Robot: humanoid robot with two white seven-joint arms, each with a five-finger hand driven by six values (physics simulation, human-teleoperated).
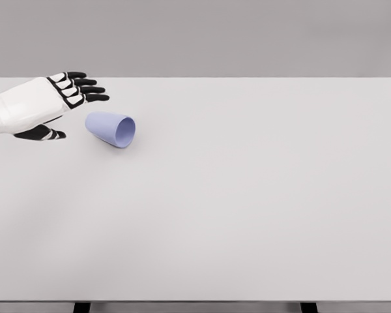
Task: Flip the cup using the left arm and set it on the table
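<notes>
1. On the far left of the white table (pixel 247 215), a pale blue cup (pixel 110 128) lies on its side, its open mouth turned to the right and a little toward the near edge, its closed base pointing left.
2. The left hand (pixel 55 104) hangs just left of the cup and slightly farther back, apart from it. Its fingers (pixel 88 89) are stretched out and spread toward the right, the thumb (pixel 44 134) held lower and nearer. It is wide and holds nothing.
3. The right arm does not show.
4. The step in hand looks like the reach, with the grasp not yet made.
5. To do it well, the hand should come down so that the fingers pass over the far side of the cup's wall and the thumb meets the near side, around the middle of the body and not at the rim.
6. A lying cup is likely to roll at a nudge, so both sides ought to close together and no finger should push first.
7. The grip should leave the wrist room to turn, so the cup can be lifted, rotated upright and set down flat on its base.
</notes>
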